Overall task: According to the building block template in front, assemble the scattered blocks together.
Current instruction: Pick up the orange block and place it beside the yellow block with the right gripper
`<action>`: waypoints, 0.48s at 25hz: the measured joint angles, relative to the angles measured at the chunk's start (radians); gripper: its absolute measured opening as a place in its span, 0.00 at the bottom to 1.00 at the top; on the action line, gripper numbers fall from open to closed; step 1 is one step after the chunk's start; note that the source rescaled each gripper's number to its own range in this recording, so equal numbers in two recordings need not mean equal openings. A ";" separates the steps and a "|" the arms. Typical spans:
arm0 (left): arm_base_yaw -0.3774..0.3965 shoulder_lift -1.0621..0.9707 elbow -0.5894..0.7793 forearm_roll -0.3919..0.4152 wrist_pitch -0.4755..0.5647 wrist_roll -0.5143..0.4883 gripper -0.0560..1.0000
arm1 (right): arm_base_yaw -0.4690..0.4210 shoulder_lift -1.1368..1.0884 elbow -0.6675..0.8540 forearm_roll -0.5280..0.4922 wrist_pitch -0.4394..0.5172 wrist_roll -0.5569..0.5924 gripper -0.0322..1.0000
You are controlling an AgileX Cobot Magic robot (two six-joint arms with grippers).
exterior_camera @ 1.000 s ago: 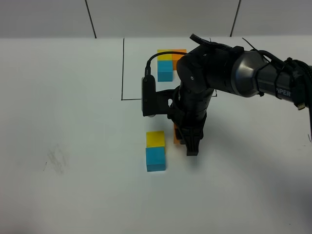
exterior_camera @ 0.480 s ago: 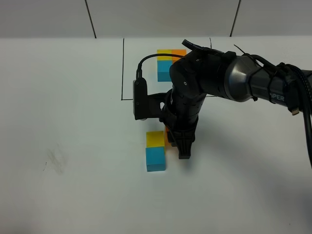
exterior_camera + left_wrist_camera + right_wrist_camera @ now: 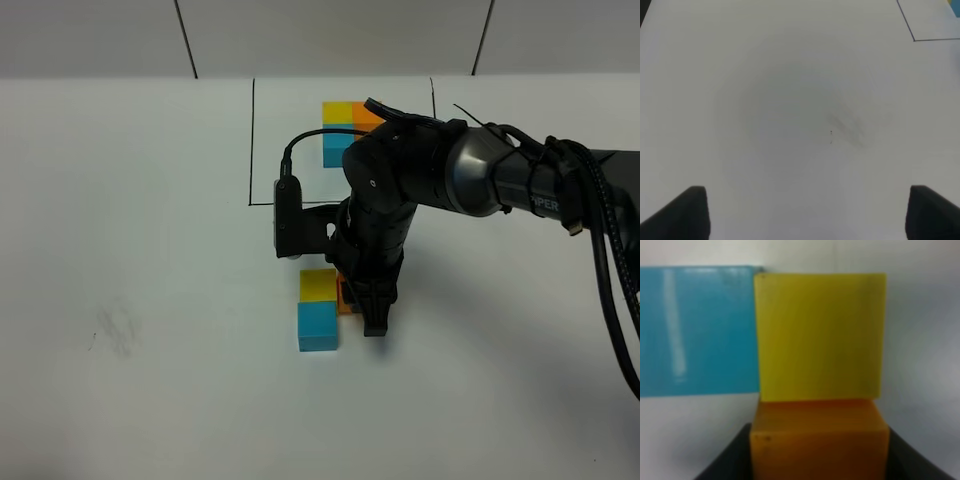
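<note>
The template is a black-outlined rectangle at the back, framing joined yellow, orange and blue cubes, partly hidden by my right arm. In front of it, the loose yellow cube touches the loose sky-blue cube. My right gripper is shut on the orange cube and holds it against the yellow cube's right side. The right wrist view shows the orange cube between the fingers, touching the yellow cube, with the blue one beside it. My left gripper is open and empty over bare table.
The white table has a faint grey smudge at the left. A corner of the template's black outline shows in the left wrist view. The right arm's cables hang at the right edge.
My right gripper has moved left with the orange cube, from a gap beside the yellow cube to contact with it. The yellow and blue cubes have not moved.
</note>
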 joint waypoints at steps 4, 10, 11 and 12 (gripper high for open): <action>0.000 0.000 0.000 0.000 0.000 0.000 0.69 | 0.000 0.017 0.000 0.002 -0.010 -0.001 0.23; 0.000 0.000 0.000 0.000 0.000 0.000 0.69 | 0.000 0.038 -0.001 0.036 -0.041 0.003 0.23; 0.000 0.000 0.000 0.000 0.000 0.000 0.69 | 0.000 0.039 -0.001 0.041 -0.051 0.010 0.23; 0.000 0.000 0.000 0.000 0.000 0.000 0.69 | 0.000 0.040 -0.001 0.047 -0.063 0.023 0.23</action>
